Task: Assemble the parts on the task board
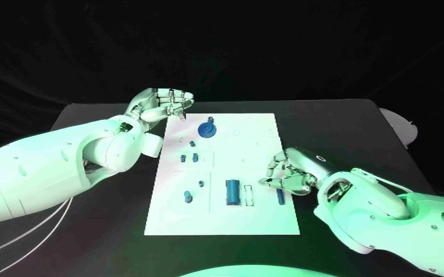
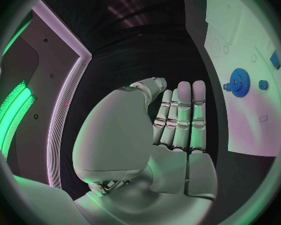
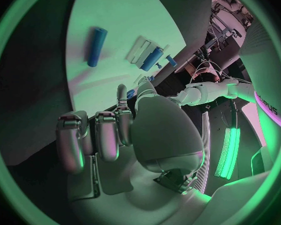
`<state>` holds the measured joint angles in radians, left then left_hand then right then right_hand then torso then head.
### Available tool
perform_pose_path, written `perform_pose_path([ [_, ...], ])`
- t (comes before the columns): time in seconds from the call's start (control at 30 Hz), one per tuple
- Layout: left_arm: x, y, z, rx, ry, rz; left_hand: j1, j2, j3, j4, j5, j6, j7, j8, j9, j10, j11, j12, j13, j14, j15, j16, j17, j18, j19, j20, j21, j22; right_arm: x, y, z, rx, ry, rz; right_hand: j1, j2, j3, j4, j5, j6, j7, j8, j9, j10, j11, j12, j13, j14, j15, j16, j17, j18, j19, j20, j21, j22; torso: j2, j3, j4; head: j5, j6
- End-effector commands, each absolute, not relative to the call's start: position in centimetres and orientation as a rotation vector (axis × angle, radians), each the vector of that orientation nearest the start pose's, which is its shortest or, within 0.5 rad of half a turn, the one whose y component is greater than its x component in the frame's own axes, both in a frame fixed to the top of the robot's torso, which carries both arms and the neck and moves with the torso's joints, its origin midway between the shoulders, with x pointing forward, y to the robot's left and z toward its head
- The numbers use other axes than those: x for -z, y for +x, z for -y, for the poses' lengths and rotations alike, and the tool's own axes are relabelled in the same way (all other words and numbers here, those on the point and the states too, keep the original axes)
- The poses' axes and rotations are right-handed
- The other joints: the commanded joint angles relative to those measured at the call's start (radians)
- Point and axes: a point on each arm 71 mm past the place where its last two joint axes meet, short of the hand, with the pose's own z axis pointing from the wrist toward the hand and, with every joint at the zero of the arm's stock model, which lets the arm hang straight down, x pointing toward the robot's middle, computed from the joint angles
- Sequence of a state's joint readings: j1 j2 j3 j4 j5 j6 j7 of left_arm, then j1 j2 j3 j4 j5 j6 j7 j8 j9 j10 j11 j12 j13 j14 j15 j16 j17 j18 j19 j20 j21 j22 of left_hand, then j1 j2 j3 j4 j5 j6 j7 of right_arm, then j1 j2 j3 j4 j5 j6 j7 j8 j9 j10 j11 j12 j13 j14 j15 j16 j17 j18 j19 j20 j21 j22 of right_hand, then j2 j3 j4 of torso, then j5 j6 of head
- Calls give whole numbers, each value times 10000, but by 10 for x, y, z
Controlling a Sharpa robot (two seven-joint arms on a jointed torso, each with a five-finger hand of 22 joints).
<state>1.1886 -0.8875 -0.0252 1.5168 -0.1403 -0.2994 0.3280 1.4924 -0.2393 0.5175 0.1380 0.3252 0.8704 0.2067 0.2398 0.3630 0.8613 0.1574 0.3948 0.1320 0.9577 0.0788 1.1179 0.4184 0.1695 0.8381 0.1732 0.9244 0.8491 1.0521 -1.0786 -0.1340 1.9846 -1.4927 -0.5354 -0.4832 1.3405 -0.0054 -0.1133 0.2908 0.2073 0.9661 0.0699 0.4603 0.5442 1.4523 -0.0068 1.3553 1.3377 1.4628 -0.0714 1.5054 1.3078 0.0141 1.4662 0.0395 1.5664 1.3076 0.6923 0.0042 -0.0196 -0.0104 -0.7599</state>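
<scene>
Board (image 1: 249, 161) carries 1 blue gear (image 1: 208, 128), 1 slim rod (image 1: 280, 195).

Robotics lab, black-draped backdrop, black table (image 1: 333, 129), white task board (image 1: 249, 161) for testing, coloured strip lighting (image 2: 12, 110)

One task board (image 1: 249, 161), one gear (image 1: 208, 128), two hands, several blue parts.

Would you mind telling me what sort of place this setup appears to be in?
Probably a robotics lab or demo booth: a black table against a dark backdrop, a white task board with small blue parts such as a gear, and glowing light strips on nearby panels.
</scene>
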Motion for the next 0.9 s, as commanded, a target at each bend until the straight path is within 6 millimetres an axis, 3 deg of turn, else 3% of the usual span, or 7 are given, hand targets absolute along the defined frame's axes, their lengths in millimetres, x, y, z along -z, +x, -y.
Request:
perform_pose_path([
  [0.03,179,490,-228,14748,-10075,-14813,-81,24,60,-1,24,-44,32,48,-9,-70,-23,52,-13,-89,10,-5,-9,139,-65,-8,-11,12,227,354,213,-5755,1285,-18174,81,66,-103,1,59,-141,63,-125,-62,-72,62,-107,598,797,49,64,1080,-141,1046,5,44,2632,-9,-8,-28,-55,-2],
  [0.23,179,490,-228,14775,-10066,-14825,-81,24,60,-1,24,-44,32,48,-9,-70,-23,52,-13,-89,10,-5,-9,139,-65,-8,-11,12,233,349,231,-5012,1102,-18538,310,249,-81,-5,194,-160,112,-334,-212,-95,109,-157,575,792,97,60,1074,-141,1046,57,44,2632,-23,5,-71,-115,-22],
  [0.47,179,490,-227,14793,-10065,-14848,-81,24,60,-1,24,-44,32,48,-9,-70,-23,52,-13,-89,10,-5,-9,139,-65,-8,-11,12,245,341,236,-4494,1058,-18964,307,313,-88,15,196,-126,121,-381,-252,-85,117,-153,581,795,104,69,1096,-141,1046,66,44,2632,-39,3,-101,-109,-44],
  [0.67,179,490,-227,14801,-10065,-14862,-81,24,60,-1,24,-44,32,48,-9,-70,-23,52,-13,-89,10,-5,-9,139,-65,-8,-11,12,253,339,232,-4374,1096,-19111,203,343,-177,25,196,-60,133,-448,-310,-78,130,-160,580,792,117,63,1082,-141,1046,81,44,2632,-31,14,-68,-109,-47],
  [0.9,179,490,-227,14797,-10072,-14877,-81,24,60,-1,24,-44,32,48,-9,-70,-23,52,-13,-89,10,-5,-9,139,-65,-8,-11,12,259,339,226,-4314,1080,-19261,129,378,-238,25,202,15,124,-472,-339,-60,127,-142,597,794,120,68,1094,-141,1046,89,44,2632,-21,2,-60,-92,-69],
])
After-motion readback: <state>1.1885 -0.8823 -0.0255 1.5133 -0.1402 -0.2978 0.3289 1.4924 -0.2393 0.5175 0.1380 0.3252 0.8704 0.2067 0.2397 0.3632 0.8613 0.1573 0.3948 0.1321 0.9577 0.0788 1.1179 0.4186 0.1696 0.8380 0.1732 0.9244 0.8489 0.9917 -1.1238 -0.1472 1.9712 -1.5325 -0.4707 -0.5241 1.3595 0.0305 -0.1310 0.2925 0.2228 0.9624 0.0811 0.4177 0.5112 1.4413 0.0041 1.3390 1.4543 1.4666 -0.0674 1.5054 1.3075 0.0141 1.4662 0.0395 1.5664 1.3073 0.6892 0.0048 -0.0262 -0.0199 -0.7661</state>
